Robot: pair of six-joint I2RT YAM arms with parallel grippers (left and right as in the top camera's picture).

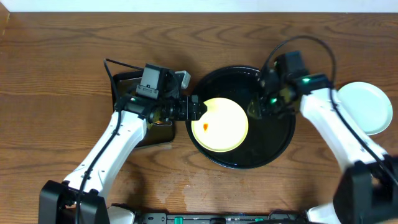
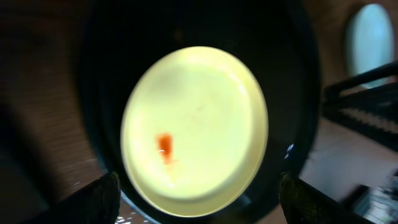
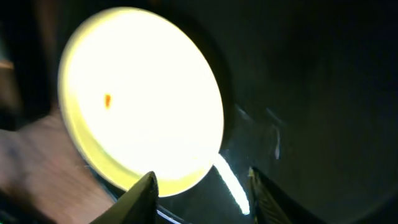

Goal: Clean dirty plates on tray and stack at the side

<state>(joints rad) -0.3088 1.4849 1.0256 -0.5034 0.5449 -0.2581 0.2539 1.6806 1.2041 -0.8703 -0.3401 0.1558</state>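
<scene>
A pale yellow plate [image 1: 219,124] with an orange smear [image 1: 205,127] lies in the left half of the round black tray [image 1: 277,140]. My left gripper [image 1: 196,109] is open and empty at the plate's left edge. In the left wrist view the plate [image 2: 196,124] lies between and beyond the wide-spread fingers [image 2: 199,205]. My right gripper [image 1: 257,111] is open and empty over the tray just right of the plate. The right wrist view shows the plate [image 3: 143,93] ahead of the fingers [image 3: 205,196]. A pale mint-white plate [image 1: 364,107] sits on the table at the right. No third plate shows.
A smaller rectangular black tray [image 1: 127,82] lies under my left arm, left of the round tray. The mint-white plate also shows in the left wrist view [image 2: 371,37]. The wooden table [image 1: 62,74] runs to the left and far side.
</scene>
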